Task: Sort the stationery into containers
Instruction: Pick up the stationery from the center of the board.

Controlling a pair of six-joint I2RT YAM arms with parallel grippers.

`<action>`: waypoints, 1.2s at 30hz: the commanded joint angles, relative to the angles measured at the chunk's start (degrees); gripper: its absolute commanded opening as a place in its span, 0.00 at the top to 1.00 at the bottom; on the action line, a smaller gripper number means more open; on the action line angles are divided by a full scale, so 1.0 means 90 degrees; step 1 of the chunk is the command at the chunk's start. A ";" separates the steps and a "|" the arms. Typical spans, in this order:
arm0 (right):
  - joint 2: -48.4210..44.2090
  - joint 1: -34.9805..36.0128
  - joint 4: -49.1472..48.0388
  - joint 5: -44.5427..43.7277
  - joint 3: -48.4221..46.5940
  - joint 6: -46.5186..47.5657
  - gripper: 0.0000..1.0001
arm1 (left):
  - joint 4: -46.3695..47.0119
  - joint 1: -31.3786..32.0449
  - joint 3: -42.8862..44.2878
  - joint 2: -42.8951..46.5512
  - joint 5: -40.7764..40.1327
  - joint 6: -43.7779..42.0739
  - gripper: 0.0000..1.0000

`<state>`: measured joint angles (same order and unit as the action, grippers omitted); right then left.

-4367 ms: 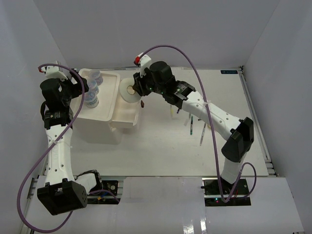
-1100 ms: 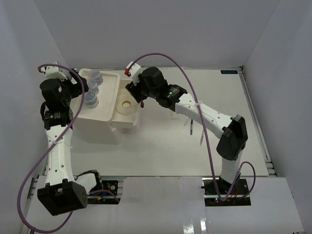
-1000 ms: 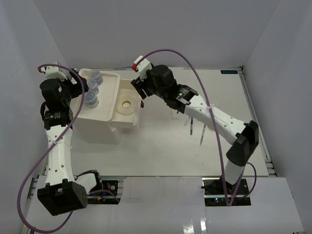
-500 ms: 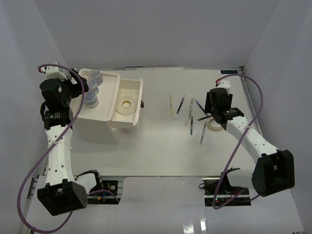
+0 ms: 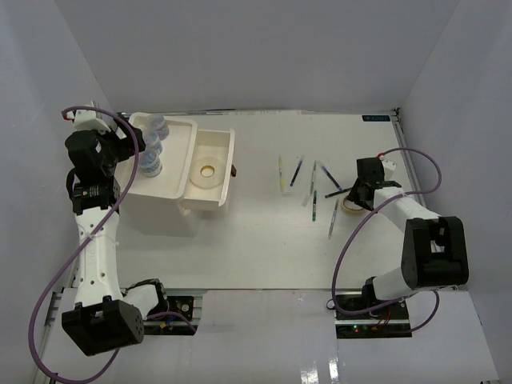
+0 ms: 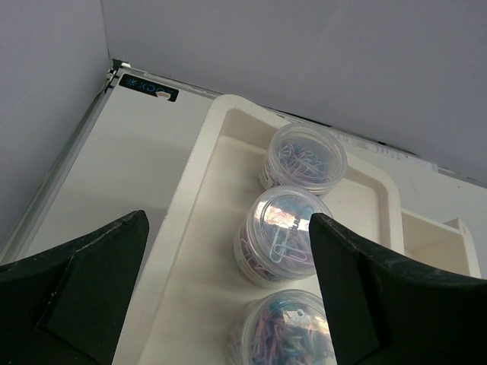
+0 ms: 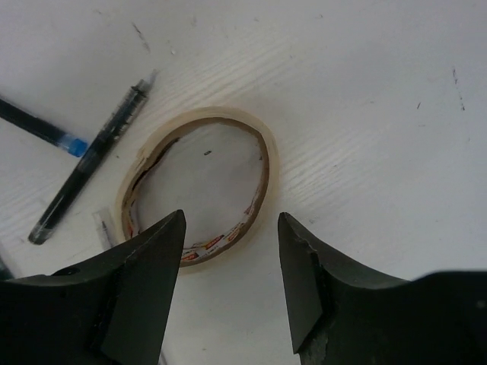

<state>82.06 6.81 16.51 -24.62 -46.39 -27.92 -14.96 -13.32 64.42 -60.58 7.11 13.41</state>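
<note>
The right claw [image 7: 230, 220] stands released, its two black fingers [image 7: 144, 289] spread and grasping nothing, above the near arc of a flat cream-white tape ring [image 7: 268, 171]. Whether the fingertips touch the ring cannot be told. The ring lies flat on the white table [image 5: 264, 240], at about 3 o'clock from the table's middle.

From the ring's 9 to 11 o'clock, thin pens lie scattered and apart: a green pen [image 5: 314, 204], a dark blue pen [image 5: 296, 172] and a yellow pen [image 5: 282, 174].

At the table's 9 to 10 o'clock sits a white rectangular box unit [image 5: 160, 212]. Its white upper drawer [image 5: 230, 148], with a small brown knob [image 5: 234, 170], is pulled out and holds a second cream tape ring [image 5: 208, 170].

Furthest away, the shallow rimmed top tray [image 6: 205, 175] holds three small round clear lidded jars [image 6: 283, 232] in a row, filled with bluish clips. The left claw [image 6: 228, 219] hangs above them, fully released and grasping nothing.
</note>
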 commanded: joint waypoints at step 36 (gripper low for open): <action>-0.0167 0.3331 0.0802 0.0675 -0.4344 0.0973 0.89 | 0.0071 -0.0033 -0.0029 0.0139 0.0186 0.0082 0.02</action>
<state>75.64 31.05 22.55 -18.96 -78.54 -21.19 -14.96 -13.34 64.42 -60.53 8.29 13.74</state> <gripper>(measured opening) 0.122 0.972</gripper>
